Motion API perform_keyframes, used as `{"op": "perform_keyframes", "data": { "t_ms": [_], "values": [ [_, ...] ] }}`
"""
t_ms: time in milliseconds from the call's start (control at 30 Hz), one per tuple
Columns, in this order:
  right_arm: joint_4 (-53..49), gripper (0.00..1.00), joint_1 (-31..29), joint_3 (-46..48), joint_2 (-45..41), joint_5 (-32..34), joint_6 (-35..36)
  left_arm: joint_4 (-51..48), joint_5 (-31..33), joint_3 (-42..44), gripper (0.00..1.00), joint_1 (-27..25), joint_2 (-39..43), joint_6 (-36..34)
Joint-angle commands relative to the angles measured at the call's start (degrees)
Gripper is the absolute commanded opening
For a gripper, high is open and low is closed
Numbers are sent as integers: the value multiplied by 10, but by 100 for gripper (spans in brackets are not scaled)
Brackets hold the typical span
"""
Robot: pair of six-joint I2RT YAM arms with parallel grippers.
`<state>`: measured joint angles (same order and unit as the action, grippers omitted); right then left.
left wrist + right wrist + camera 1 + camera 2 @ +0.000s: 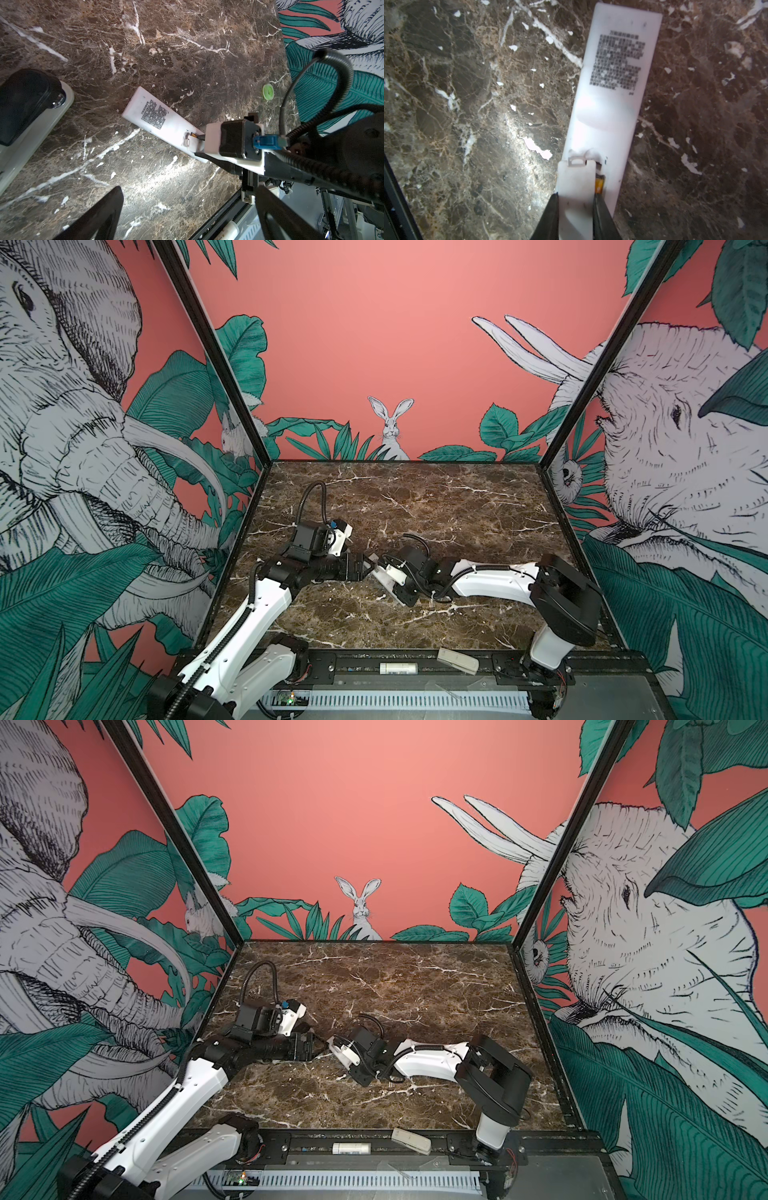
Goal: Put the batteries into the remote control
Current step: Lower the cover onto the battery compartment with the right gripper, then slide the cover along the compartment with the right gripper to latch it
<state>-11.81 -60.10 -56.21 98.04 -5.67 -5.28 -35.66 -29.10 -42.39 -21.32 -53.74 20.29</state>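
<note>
Two black fingers [550, 214] of the right gripper [576, 195] were pinched narrowly on the long edges of the white battery cover [575, 176], holding it over the compartment at the right-hand end of the remote control [616, 83]. Beside the cover's edge a sliver of one orange battery [599, 185] showed in the compartment. Whether a second lay under the cover could not be told.

The remote lay back-up, with its printed label showing, flat on the marble bench [467, 104] around the middle, and the arms mostly hid it in both top views. The left gripper [190, 188] hung wide open above the bench, near the remote [158, 118] but holding nothing.

The cover looked thin, light and stiff, with small latch tabs that would probably snap if forced. Gripping it by the edges suited it, with a low, sliding push. The remote seemed light and slick on the polished stone, so it would likely skate away. Bracing its long sides near the label end looked the best hold.

A white cylinder [399, 667] and a grey block [457, 659] sat on the near rail.
</note>
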Motion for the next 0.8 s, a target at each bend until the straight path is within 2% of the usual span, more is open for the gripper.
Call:
{"op": "perform_keyframes", "data": {
  "t_ms": [0, 367, 567, 767],
  "values": [
    [-62, 21, -3, -6, -12, 20, -1, 1, 2, -2, 99, 2, -1, -9],
    [-54, 20, -3, 3, -19, 70, -69, 5, -2, -1, 99, 2, -7, -10],
    [-52, 21, -3, 11, -19, 70, -72, 7, -2, 0, 99, 2, -5, -10],
    [-52, 27, -3, 16, -26, 70, -66, 9, -2, 1, 99, 2, -6, -10]
  ]
}}
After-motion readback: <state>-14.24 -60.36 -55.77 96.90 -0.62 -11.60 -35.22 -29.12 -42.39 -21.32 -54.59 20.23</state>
